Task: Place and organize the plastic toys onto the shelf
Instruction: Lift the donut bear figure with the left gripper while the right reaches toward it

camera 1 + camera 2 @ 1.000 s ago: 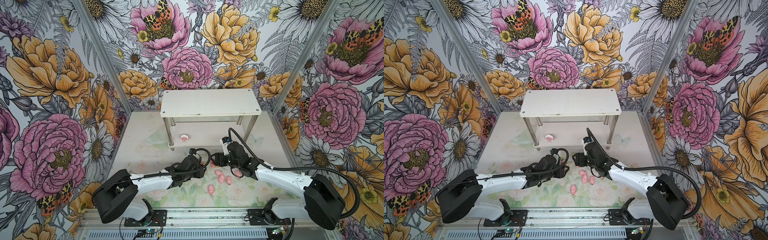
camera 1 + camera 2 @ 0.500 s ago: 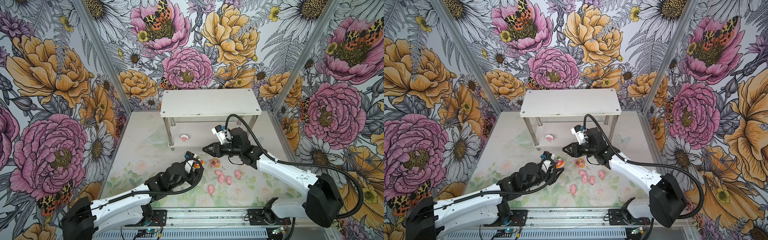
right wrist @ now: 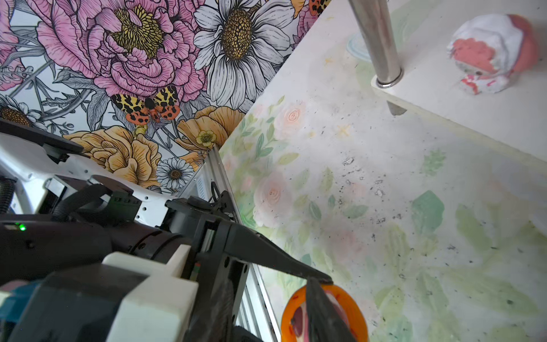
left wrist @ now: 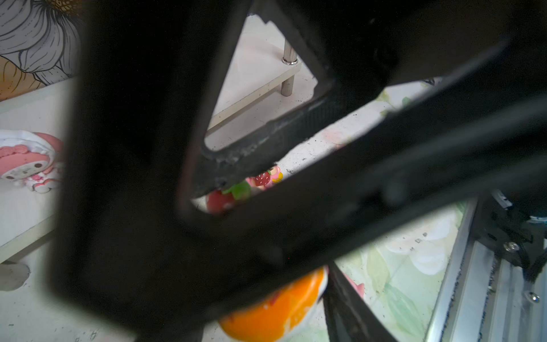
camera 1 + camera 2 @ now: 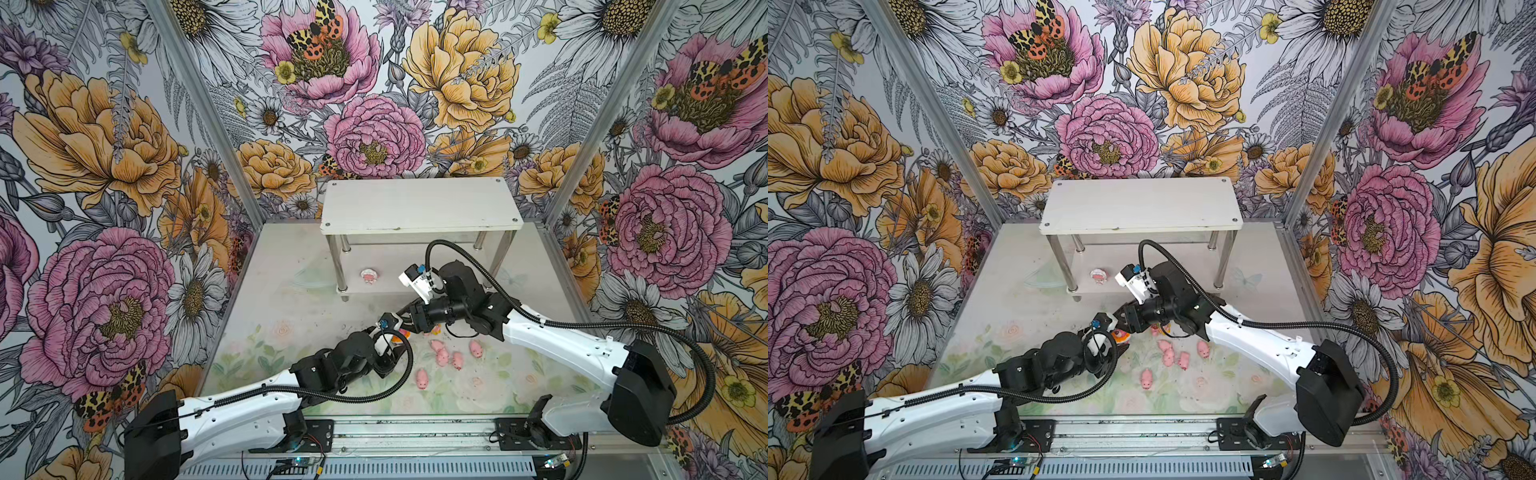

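My left gripper (image 5: 397, 336) is shut on the orange-rimmed toy (image 5: 1121, 336) (image 4: 275, 311) (image 3: 349, 308), held well above the floor mat. My right gripper (image 5: 406, 322) meets it tip to tip from the shelf side. Its jaws stand apart with the toy's edge between them, and one finger (image 3: 321, 314) lies across the toy's face. The white-rimmed toy (image 5: 368, 276) (image 3: 494, 50) sits on the lower tier of the shelf (image 5: 419, 203) (image 5: 1138, 203). Several pink pigs (image 5: 441, 356) lie on the mat. The yellow-rimmed toy (image 5: 435, 330) lies behind my right gripper.
The shelf stands at the back against the flowered wall, on shiny metal legs (image 5: 340, 266). Flowered walls close in both sides. A metal rail (image 5: 415, 432) runs along the front edge. Both arms cross the mat's middle.
The right gripper has come up from beside the shelf to the orange-rimmed toy. The left gripper has lifted that toy off the mat and stretched forward with it.
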{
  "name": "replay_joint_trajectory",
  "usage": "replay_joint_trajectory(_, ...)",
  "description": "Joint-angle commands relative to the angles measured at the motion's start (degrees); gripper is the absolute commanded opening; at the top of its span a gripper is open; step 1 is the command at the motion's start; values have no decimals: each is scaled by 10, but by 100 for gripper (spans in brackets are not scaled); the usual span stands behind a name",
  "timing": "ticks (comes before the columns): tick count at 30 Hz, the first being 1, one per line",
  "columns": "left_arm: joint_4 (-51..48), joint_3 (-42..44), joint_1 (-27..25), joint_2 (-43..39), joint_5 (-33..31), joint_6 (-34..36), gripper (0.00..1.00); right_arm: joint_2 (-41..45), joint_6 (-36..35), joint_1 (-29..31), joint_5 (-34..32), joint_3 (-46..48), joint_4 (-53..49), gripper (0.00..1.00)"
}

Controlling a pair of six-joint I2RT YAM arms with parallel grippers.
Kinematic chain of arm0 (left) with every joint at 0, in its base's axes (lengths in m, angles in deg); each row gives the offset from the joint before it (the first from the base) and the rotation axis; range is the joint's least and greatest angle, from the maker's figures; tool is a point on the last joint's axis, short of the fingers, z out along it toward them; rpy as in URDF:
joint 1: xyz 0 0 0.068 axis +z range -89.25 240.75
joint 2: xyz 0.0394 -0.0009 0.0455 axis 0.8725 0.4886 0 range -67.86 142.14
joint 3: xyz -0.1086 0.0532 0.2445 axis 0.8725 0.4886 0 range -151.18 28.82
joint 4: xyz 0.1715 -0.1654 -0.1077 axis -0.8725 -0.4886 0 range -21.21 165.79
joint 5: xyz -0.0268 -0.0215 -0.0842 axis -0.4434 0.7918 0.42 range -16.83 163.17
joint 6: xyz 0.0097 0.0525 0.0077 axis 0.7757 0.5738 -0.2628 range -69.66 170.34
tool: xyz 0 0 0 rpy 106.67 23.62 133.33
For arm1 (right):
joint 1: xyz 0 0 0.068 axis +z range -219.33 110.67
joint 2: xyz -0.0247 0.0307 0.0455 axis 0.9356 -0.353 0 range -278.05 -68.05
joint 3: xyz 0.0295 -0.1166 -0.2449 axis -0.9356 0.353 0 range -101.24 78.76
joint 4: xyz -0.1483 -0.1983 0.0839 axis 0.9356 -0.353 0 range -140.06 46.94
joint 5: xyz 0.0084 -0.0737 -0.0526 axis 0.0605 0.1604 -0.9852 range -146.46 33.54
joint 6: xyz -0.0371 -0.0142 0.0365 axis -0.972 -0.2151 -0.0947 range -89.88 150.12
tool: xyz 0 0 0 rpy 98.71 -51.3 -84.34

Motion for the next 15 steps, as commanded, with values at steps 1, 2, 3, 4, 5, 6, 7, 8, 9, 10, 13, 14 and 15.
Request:
replay_joint_trajectory(1, 9, -22, -3, -1, -23, 13, 27, 0, -24, 2, -14, -10, -22, 41)
replay_joint_trajectory(2, 9, -23, -3, -2, -23, 13, 27, 4, -27, 2, -22, -9, -26, 41)
replay_joint_trajectory(3, 9, -23, -3, -4, -23, 13, 27, 10, -33, 2, -33, -9, -32, 41)
replay_joint_trajectory(4, 9, -23, -4, -5, -23, 13, 27, 15, -39, 1, -48, -9, -39, 42)
replay_joint_trajectory(5, 8, -23, -4, -6, -23, 14, 27, 22, -45, 0, -62, -9, -47, 43)
replay_joint_trajectory(6, 8, -23, -4, -7, -22, 13, 27, 28, -53, -2, -77, -8, -54, 43)
replay_joint_trajectory(7, 6, -24, -4, -8, -23, 14, 26, 35, -59, -5, -91, -8, -61, 44)
replay_joint_trajectory(8, 5, -24, -4, -8, -23, 14, 26, 40, -63, -7, -103, -9, -65, 45)
replay_joint_trajectory(9, 5, -24, -4, -8, -23, 14, 26, 44, -69, -9, -113, -9, -70, 46)
replay_joint_trajectory(10, 5, -24, -5, -8, -23, 14, 26, 46, -72, -11, -120, -10, -75, 47)
replay_joint_trajectory(13, 5, -24, -6, -7, -26, 14, 26, 41, -76, -13, -119, -15, -82, 49)
replay_joint_trajectory(14, 5, -24, -7, -7, -27, 14, 26, 36, -73, -13, -112, -16, -82, 50)
replay_joint_trajectory(15, 5, -24, -9, -7, -30, 14, 26, 30, -71, -12, -102, -18, -82, 51)
